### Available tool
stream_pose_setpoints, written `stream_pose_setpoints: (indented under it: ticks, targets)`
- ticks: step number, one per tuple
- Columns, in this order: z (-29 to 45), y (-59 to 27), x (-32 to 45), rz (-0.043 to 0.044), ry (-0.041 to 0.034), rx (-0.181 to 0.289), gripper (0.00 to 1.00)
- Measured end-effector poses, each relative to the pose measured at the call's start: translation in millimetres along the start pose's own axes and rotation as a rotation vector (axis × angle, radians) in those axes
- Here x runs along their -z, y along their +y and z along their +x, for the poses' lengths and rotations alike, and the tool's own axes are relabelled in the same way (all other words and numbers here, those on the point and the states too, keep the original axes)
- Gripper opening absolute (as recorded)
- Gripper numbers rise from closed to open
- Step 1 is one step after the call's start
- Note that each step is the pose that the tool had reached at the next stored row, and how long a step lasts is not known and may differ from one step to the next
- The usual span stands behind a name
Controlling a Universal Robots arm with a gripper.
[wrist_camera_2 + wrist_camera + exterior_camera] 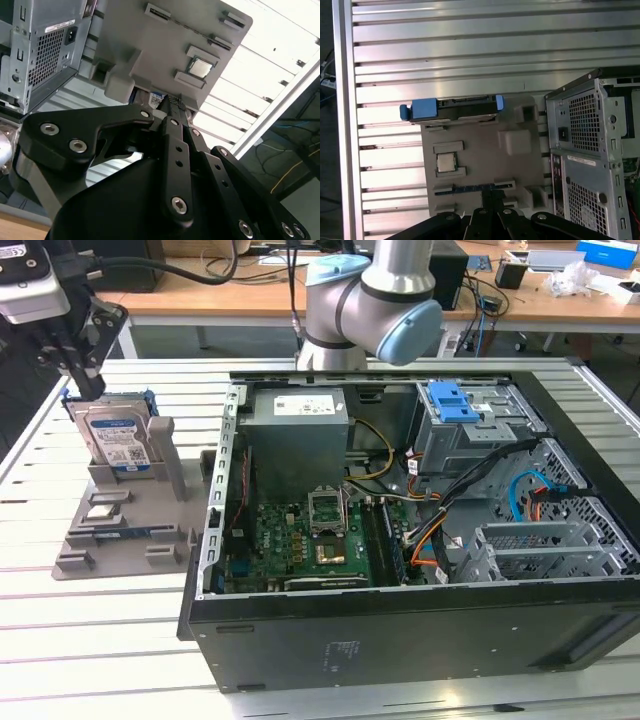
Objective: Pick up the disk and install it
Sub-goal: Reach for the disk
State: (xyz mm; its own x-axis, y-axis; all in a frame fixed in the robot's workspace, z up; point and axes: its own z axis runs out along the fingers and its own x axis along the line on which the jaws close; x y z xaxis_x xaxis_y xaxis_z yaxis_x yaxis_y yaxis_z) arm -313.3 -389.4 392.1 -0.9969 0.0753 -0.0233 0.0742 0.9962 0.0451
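Exterior view: gripper (pixel 88 368) is hovering in upper left of frame, just above the disk (pixel 116 438); no contact that I can see. Can't tell whether it's open or closed. Disk is standing upright on edge in a slot of the grey fixture (pixel 120 530), label facing cam, at frame left of the open PC case (pixel 400 640). It's sitting in the fixture, not lifted, so step in hand = approach + grasp, IMO.

First wrist view: disk (pixel 451 107) is showing edge-on, w/ blue carrier (pixel 418 109) sticking out at both ends. CPU chip (pixel 445 162) is lying in the fixture between disk and gripper (pixel 492 200). Tool axis is looking offset from the disk's top edge, so it's needing centring before any descent.

Tips, judging from this:
- jaws should be closing across the two broad faces, mid-length, for balance
- keeping off the carrier ends: plastic, prob. flexing/slipping
- lifting straight along the slot; tilt is risking a jam or dragging the fixture

Drive cage (pixel 470 440) w/ blue latch (pixel 450 405) is sitting in upper right of frame, well apart from disk.
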Motion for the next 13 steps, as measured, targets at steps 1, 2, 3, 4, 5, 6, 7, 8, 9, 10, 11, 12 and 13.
stream_pose_setpoints:
  ticks: [1, 2, 3, 4, 5, 6, 7, 8, 9, 10, 11, 12, 13]
  targets:
    - [3.3, 0.2, 0.0, 0.0, 0.0, 0.0, 0.1]
    - [6.0, 0.4, 0.0, 0.0, 0.0, 0.0, 0.1]
    - [8.3, 0.5, 0.1, 0.0, 0.0, 0.0, 0.1]
    - [9.8, 0.7, 0.0, 0.0, 0.0, 0.0, 0.1]
    - [12.4, 0.9, 0.1, 0.0, 0.0, 0.0, 0.1]
    - [14.9, 1.1, 0.1, 0.0, 0.0, 0.0, 0.1]
    - [17.1, 1.2, 0.1, 0.0, 0.0, 0.0, 0.1]
    - [19.0, 1.4, 0.1, 0.0, 0.0, 0.0, 0.1]
    - [20.4, 1.5, 0.2, 0.0, 0.0, 0.0, 0.1]
    - [22.9, 1.7, 0.1, 0.0, 0.0, 0.0, 0.1]
    - [25.4, 2.0, 0.2, 0.0, 0.0, 0.0, 0.1]
    - [27.0, 2.2, 0.1, 0.0, 0.0, 0.0, 0.1]
    - [28.5, 2.5, 0.1, 0.0001, -0.0001, 0.0, 0.1]
